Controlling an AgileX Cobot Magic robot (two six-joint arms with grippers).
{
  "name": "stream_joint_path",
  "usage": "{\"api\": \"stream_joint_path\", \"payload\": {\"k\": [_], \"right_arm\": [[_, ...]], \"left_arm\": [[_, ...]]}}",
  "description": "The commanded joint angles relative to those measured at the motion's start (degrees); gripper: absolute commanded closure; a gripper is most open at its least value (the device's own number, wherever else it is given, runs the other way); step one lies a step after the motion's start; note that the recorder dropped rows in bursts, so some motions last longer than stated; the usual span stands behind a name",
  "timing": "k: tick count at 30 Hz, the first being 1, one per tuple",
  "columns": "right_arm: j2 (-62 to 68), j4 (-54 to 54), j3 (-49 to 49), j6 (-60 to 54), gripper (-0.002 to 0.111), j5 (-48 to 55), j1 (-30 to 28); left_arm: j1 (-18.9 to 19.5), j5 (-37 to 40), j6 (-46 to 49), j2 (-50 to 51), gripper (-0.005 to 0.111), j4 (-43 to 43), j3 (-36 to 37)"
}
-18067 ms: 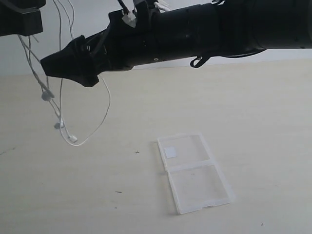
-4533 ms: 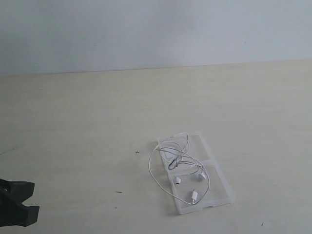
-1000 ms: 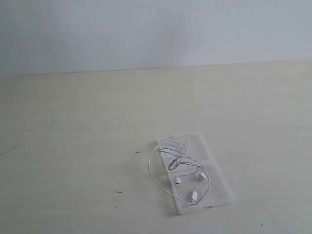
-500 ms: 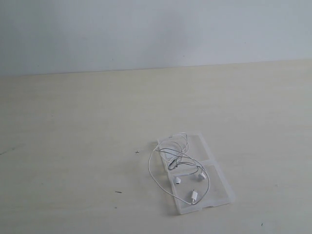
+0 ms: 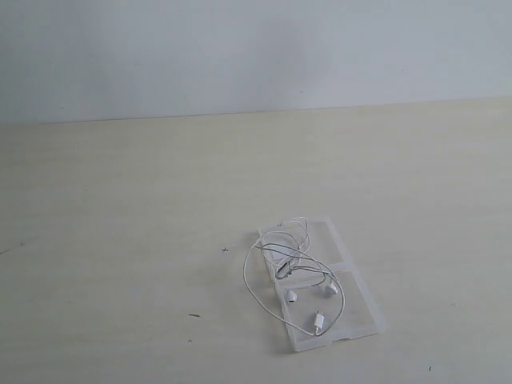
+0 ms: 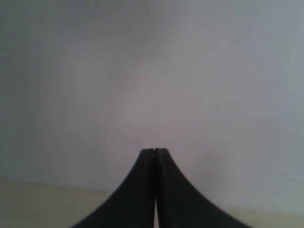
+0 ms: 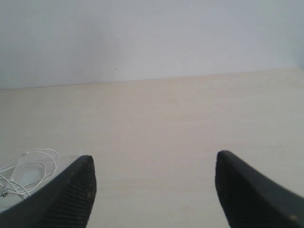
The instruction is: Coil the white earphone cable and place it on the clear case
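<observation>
The white earphone cable (image 5: 296,268) lies in loose loops on the clear case (image 5: 364,308), which rests flat on the table right of centre in the exterior view. One loop hangs over the case's left side onto the table. Its earbuds and plug rest on the near half. Neither arm appears in the exterior view. My left gripper (image 6: 155,151) is shut with nothing between its fingers and faces the wall. My right gripper (image 7: 154,161) is open and empty; the cable (image 7: 33,166) and a corner of the case (image 7: 28,178) show beside one finger.
The light wooden table (image 5: 120,200) stretches all round the case, with a few small dark specks (image 5: 194,315) on it. A pale wall (image 5: 240,48) rises behind the table's far edge.
The cable went from hanging in the grippers to lying on the case. The left gripper left the exterior view's lower left corner. Nothing on the table has moved in the last second.
</observation>
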Motion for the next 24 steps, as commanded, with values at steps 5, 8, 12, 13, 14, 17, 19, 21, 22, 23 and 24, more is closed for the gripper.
{"api": "stream_joint_path", "payload": {"k": [5,8,12,13,14,17,19,21,22,23,24], "right_arm": [[-0.39,0.06,0.27,0.0,0.041,-0.1,-0.18],[-0.39,0.06,0.27,0.0,0.041,-0.1,-0.18],[-0.39,0.06,0.27,0.0,0.041,-0.1,-0.18],[-0.39,0.06,0.27,0.0,0.041,-0.1,-0.18],[-0.39,0.06,0.27,0.0,0.041,-0.1,-0.18],[-0.39,0.06,0.27,0.0,0.041,-0.1,-0.18],[-0.39,0.06,0.27,0.0,0.041,-0.1,-0.18],[-0.39,0.06,0.27,0.0,0.041,-0.1,-0.18],[-0.39,0.06,0.27,0.0,0.041,-0.1,-0.18],[-0.39,0.06,0.27,0.0,0.041,-0.1,-0.18],[-0.39,0.06,0.27,0.0,0.041,-0.1,-0.18]], "left_arm": [[-0.28,14.92,70.75,-0.29,0.107,-36.82,0.24],[-0.28,15.28,74.94,-0.29,0.107,-41.18,0.24],[-0.28,15.28,68.94,-0.29,0.107,-42.0,1.49],[-0.28,15.28,67.35,-0.29,0.107,-42.0,2.54],[-0.28,15.02,65.01,-0.29,0.107,-42.1,4.62],[-0.18,14.72,59.22,-0.29,0.107,-42.92,9.64],[1.29,14.41,58.34,-0.29,0.107,-43.07,11.81],[3.68,14.93,58.47,-0.29,0.107,-43.07,11.81],[4.98,14.93,58.56,-0.29,0.107,-43.07,11.81],[6.01,14.93,58.56,-0.29,0.107,-43.07,11.81],[6.31,14.93,58.56,-0.29,0.107,-43.07,11.81]]}}
